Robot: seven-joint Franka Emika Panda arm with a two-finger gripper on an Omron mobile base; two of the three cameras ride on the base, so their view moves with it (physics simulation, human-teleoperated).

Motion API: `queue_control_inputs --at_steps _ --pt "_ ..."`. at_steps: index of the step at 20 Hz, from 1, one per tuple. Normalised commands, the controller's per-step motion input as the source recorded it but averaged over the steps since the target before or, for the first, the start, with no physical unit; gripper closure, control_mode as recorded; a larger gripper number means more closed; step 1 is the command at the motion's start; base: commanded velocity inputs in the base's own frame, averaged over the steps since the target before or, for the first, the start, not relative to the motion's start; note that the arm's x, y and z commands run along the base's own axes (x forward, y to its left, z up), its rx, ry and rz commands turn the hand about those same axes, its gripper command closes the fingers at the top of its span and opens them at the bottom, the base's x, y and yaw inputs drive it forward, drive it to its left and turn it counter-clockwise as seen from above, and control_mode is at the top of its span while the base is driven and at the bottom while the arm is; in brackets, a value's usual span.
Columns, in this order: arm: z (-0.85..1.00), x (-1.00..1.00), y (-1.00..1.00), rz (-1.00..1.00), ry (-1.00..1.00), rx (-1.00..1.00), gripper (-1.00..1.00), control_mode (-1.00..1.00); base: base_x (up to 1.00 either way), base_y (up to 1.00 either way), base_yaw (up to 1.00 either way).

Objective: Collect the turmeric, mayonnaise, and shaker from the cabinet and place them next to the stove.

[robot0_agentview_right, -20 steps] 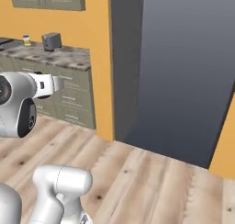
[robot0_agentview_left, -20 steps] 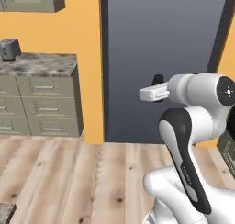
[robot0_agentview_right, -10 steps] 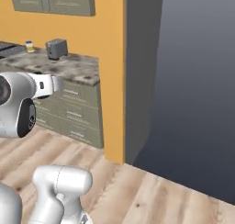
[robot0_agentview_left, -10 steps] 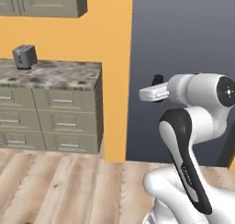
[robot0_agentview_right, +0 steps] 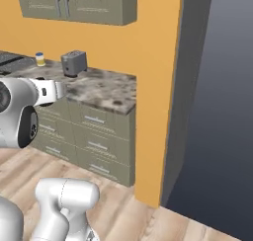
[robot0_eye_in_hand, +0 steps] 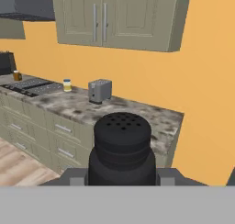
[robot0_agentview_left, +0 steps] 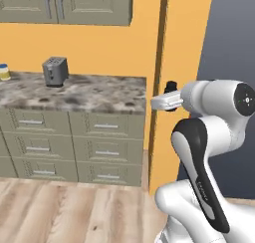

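At the far left of the counter, seen from the hand view, the turmeric (robot0_eye_in_hand: 17, 75) stands upright beside the stove (robot0_eye_in_hand: 32, 86), whose dark surface lies flush in the mottled stone countertop (robot0_eye_in_hand: 137, 113). Just right of the stove, the mayonnaise (robot0_eye_in_hand: 67, 85) also stands upright on the countertop, blue lid uppermost; it shows again at the left edge of the left base view (robot0_agentview_left: 4, 71) and far back in the right base view (robot0_agentview_right: 39, 59). Further right along the countertop sits a grey toaster (robot0_eye_in_hand: 100, 90), apart from the mayonnaise and well short of the counter's right end. Beige drawer fronts (robot0_agentview_left: 74, 147) run beneath the countertop, and closed wall cupboards (robot0_eye_in_hand: 114, 17) hang above against the orange wall (robot0_eye_in_hand: 202, 81). Right of the counter's end, an orange wall edge meets a tall dark grey panel (robot0_agentview_right: 217, 111). The shaker (robot0_eye_in_hand: 122, 147) is held off the counter, in the air in front of its right end; in the hand view its long axis runs up the picture, with the perforated, narrower top pointing up and away from the hand. The gripper (robot0_eye_in_hand: 122, 177) is closed on the shaker's lower body, with the jaws pressed against its two sides. In the left base view the shaker's black top (robot0_agentview_left: 171, 85) just rises above the white hand.
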Motion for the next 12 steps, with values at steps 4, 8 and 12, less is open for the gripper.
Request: queue_control_inputs --at_steps 4,8,12 --pt "0.0 0.0 0.0 0.0 0.0 0.0 1.0 1.0 0.86 1.0 -0.04" --pt "0.0 0.0 0.0 0.0 0.0 0.0 1.0 1.0 0.86 1.0 -0.04" --pt "0.0 0.0 0.0 0.0 0.0 0.0 1.0 1.0 0.74 1.0 -0.06"
